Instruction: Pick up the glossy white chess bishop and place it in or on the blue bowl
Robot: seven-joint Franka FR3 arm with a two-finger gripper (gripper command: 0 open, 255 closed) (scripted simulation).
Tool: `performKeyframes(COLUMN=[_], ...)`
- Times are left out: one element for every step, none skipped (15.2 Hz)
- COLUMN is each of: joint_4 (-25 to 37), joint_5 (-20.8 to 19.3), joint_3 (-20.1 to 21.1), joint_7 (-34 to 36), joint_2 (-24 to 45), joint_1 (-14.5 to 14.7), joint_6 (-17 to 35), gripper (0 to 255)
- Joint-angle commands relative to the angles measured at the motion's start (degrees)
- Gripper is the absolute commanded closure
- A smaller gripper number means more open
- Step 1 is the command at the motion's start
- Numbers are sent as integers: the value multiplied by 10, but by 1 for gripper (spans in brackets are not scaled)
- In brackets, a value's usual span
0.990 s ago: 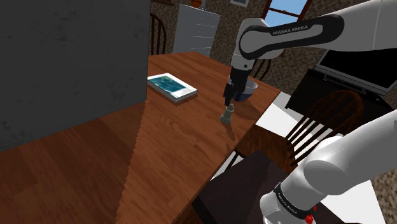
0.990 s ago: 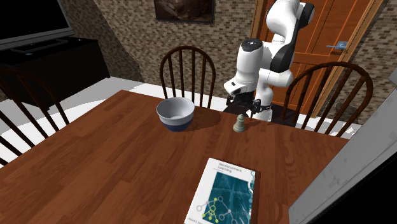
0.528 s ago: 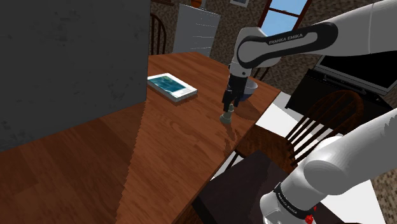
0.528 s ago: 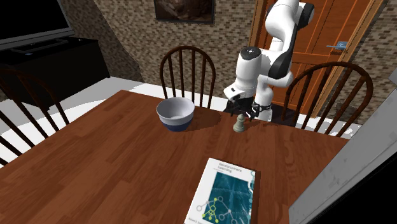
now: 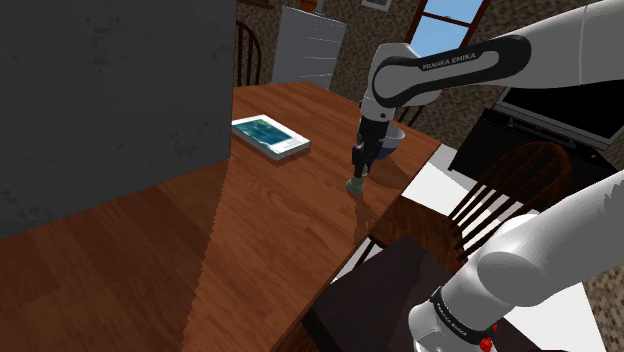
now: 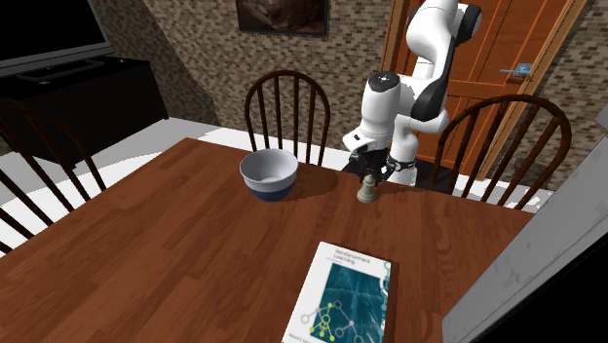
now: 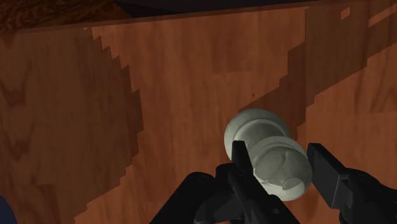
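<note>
Jaws down over the bishop, one on each side of its top.

Shoulder view: the pale, glossy chess bishop (image 5: 354, 184) stands upright on the brown wooden worktop (image 5: 150, 240), with the jaws directly above it at the end of the white arm (image 5: 440, 68). The arm covers part of the round blue bowl (image 5: 392, 139) at 1 o'clock from the bishop, and a teal-covered book (image 5: 268, 136) lies at 10 o'clock. How the jaws stand is unclear here. Second exterior view: the bowl (image 6: 269, 175) shows whole, pale inside, at 9 o'clock from the bishop (image 6: 367, 191) and well apart from it. The book (image 6: 343, 297) is at 6 o'clock and two dark wooden chairs (image 6: 292, 107) stand behind the worktop (image 6: 146, 253). Wrist view: seen from above, the bishop (image 7: 277, 167) has its rounded head between the spread jaws, each finger (image 7: 240, 159) close beside it, with the worktop (image 7: 159, 95) beneath.
</note>
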Motion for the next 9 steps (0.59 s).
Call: performKeyframes(joint_4=[0, -1, 0, 0, 0, 0, -1, 4, 9], joint_5=[0, 0, 0, 0, 0, 0, 0, 0, 0], joint_3=[0, 0, 0, 0, 0, 0, 0, 0, 0], joint_7=[0, 0, 0, 0, 0, 0, 0, 0, 0], joint_2=[0, 0, 1, 1, 1, 1, 1, -3, -6], joint_1=[0, 0, 0, 0, 0, 0, 0, 0, 0], joint_6=[0, 0, 0, 1, 0, 0, 0, -8, -16], gripper=[255, 255, 255, 255, 255, 255, 255, 255, 255])
